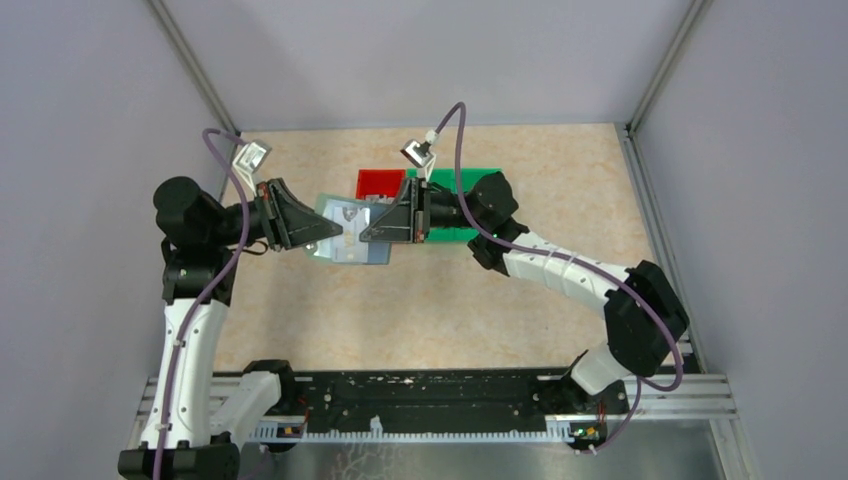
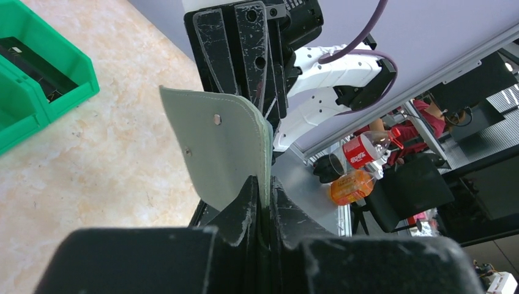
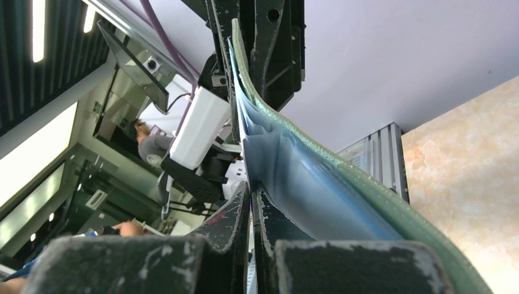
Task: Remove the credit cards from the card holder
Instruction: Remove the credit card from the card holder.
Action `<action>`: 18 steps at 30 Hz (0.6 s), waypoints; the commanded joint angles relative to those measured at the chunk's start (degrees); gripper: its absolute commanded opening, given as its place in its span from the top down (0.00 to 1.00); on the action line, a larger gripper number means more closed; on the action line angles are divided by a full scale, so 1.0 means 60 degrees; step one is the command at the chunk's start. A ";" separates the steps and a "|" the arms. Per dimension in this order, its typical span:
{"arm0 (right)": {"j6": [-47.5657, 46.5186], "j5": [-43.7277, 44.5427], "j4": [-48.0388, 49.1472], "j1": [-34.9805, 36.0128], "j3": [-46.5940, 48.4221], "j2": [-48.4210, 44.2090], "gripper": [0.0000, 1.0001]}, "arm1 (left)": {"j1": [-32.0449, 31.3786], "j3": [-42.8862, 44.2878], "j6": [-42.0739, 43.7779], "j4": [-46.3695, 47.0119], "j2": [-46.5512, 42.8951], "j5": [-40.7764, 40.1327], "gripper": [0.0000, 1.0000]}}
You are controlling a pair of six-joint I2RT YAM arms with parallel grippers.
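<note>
The card holder [image 1: 352, 250] hangs open above the middle of the table, held between both arms. Its grey-green outside with two studs faces the left wrist view [image 2: 226, 147]. My left gripper [image 1: 335, 232] [image 2: 264, 184] is shut on its left edge. In the right wrist view the holder's green cover [image 3: 379, 202] curves away and its pale blue pockets bulge. A thin, straight pale edge of a credit card [image 3: 246, 162] sticks out of a pocket. My right gripper [image 1: 365, 233] [image 3: 251, 188] is shut on that edge. Other cards show through the pockets.
A red bin [image 1: 378, 183] and a green bin [image 1: 455, 180] [image 2: 37, 79] stand on the table just behind the grippers. Purple walls and metal posts close in the sides. A black rail [image 1: 430, 400] runs along the near edge.
</note>
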 commanded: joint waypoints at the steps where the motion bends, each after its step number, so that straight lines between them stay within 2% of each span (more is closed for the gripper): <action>1: -0.0127 0.0312 0.0613 0.0004 -0.0224 -0.0449 1.00 | -0.0020 0.0114 -0.0296 0.0522 0.0025 0.0051 0.94; 5: -0.0269 0.0348 0.0695 -0.0001 -0.0456 -0.0682 1.00 | -0.0025 0.0117 -0.0293 0.0522 0.0014 -0.0139 1.00; 18: -0.0193 0.0625 0.1203 0.0014 -0.0828 -0.1000 1.00 | -0.0020 0.0249 -0.0278 0.0522 0.0044 -0.0358 1.00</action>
